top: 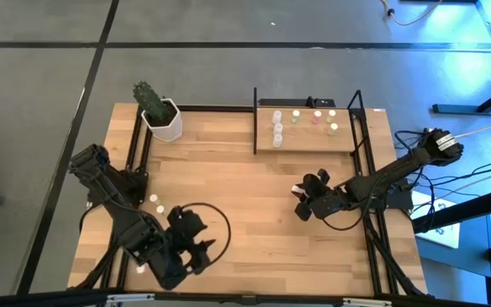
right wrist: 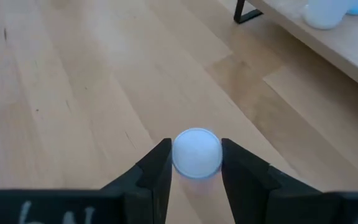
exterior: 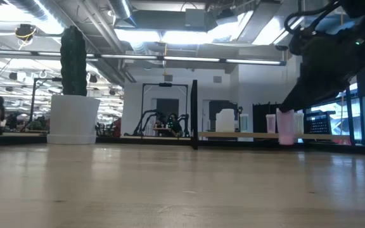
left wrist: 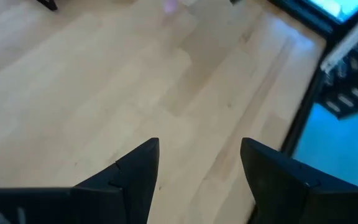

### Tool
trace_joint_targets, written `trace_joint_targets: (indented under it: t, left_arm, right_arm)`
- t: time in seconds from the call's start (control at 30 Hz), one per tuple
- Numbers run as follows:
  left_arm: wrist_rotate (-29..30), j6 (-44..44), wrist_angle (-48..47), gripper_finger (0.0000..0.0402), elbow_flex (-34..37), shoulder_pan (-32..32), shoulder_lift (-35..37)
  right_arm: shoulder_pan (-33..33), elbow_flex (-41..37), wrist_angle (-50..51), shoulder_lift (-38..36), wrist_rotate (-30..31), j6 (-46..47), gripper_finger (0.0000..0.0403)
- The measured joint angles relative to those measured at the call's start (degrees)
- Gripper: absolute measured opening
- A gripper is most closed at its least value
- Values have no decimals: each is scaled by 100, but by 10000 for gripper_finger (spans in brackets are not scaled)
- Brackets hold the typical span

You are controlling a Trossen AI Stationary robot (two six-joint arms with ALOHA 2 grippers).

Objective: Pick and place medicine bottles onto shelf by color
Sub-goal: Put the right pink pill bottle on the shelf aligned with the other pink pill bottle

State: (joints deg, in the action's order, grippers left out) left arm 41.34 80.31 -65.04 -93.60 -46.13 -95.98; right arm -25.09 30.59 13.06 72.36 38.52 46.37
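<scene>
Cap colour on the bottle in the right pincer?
White cap, clearest in the right wrist view, held in the right pincer.

White-capped bottle [right wrist: 196, 153] clamped between right hand's [right wrist: 194, 163] fingers; seven bottles [top: 277, 130] upright on the shelf [top: 307, 140].

no readable text, labels or brands anywhere. only candidate: faint pale marks on the right gripper [right wrist: 196, 163] body at the edge of the right wrist view, cut off, can't make them out. similar pale marks on the left gripper [left wrist: 199, 163] body in the left wrist view, also illegible. medicine bottles [top: 277, 130] show no legible print.
</scene>
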Motion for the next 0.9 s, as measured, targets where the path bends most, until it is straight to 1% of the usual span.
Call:
trace_joint_targets:
  t: [0.23,0.37,0.5,0.77,0.9]
  left_arm:
    - [-19,-256,13,220,0,194,0]
    - [-26,-284,13,220,0,204,0]
    - [-28,-286,13,220,0,197,0]
    - [-28,-289,9,220,0,197,0]
    - [-28,-289,7,220,0,197,0]
  right_arm:
    - [17,0,26,0,-215,-9,126]
    - [66,0,165,2,-359,152,126]
    - [70,0,157,2,-368,111,126]
    - [66,0,145,2,-201,-41,126]
    - [56,0,58,2,136,-204,126]
